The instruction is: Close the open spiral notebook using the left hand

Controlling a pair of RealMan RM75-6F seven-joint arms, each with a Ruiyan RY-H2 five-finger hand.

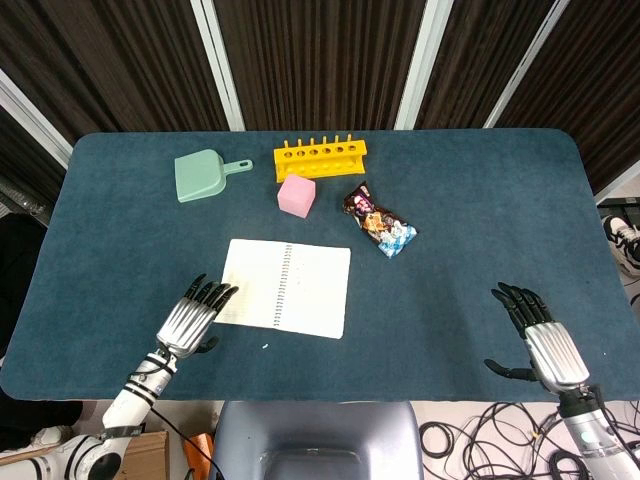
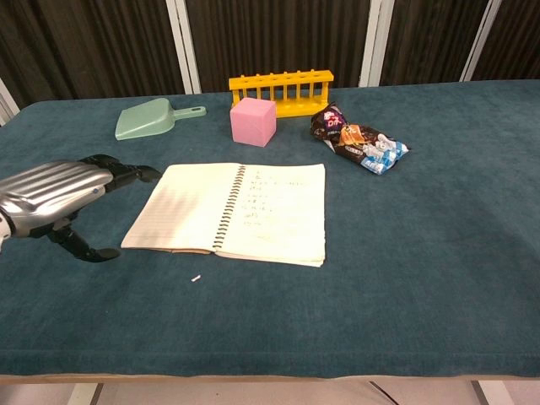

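- Left hand [image 1: 188, 322] fingers [image 1: 212, 294]: spread wide, palm down, holding nothing; tips at the spiral notebook's [image 1: 286, 287] left page edge. Head view suggests tips just over or touching the page; chest view shows them just short of it. Can't tell contact.
- Notebook lies open flat on the table [image 1: 460, 190], coil running down the middle, left page ruled and blank, right page w/ faint writing. It sits right of the left hand, so the near cover is the one to flip.
- Risk 1 (judgement): fingers slide over the page instead of under the cover → notebook gets pushed rightward, not closed. Cause: flat palm-down approach, thin edge on soft table cloth.
- Risk 2: only the top sheet lifts → page turns or creases, book stays open.
- Risk 3: cover lifted but let go early → falls back open.
- Right hand [image 1: 540, 335]: well right of notebook, fingers apart, empty, not needed.
- Beyond notebook: pink cube [image 1: 296, 196], yellow test-tube rack [image 1: 320, 157], green dustpan [image 1: 203, 174], snack packet [image 1: 381, 222]; all apart from it, not in the flip path.
- Small white scrap [image 2: 195, 278] just in front of notebook.
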